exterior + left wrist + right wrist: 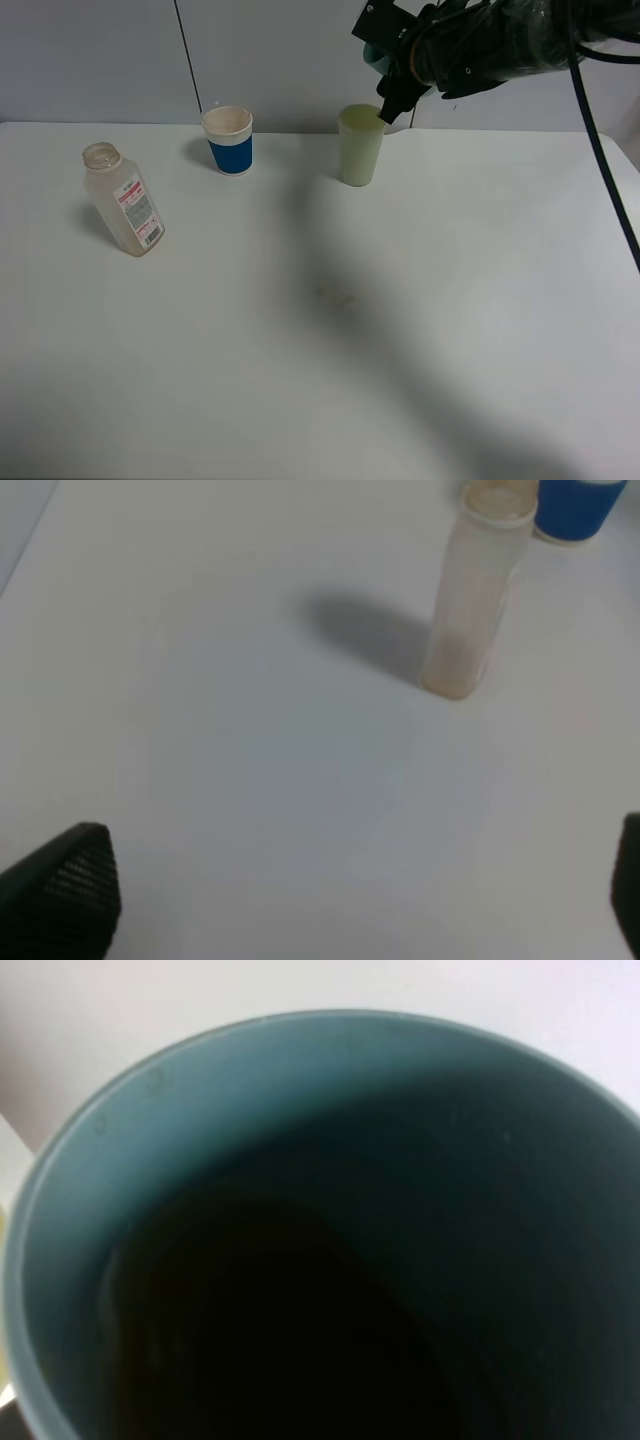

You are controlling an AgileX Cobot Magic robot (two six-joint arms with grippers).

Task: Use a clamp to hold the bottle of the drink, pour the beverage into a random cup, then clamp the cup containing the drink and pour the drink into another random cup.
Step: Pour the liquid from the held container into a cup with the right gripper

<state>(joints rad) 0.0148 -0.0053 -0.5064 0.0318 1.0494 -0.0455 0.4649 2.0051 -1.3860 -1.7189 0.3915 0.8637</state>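
A clear plastic bottle [122, 200] with no cap stands at the left of the table and looks nearly empty; it also shows in the left wrist view [478, 600]. A white cup with a blue band [229, 140] stands behind it to the right. A pale green cup [360, 145] stands at the back middle. My right gripper [395, 95] is shut on a teal cup [372, 55], held tilted just above the green cup's rim. The teal cup's dark inside [300, 1080] fills the right wrist view. My left gripper [345, 900] is open and empty, well short of the bottle.
The white table [320, 330] ends at a grey wall behind the cups. My right arm, with its black cable [600, 150], reaches in from the upper right. The left arm does not show in the exterior view.
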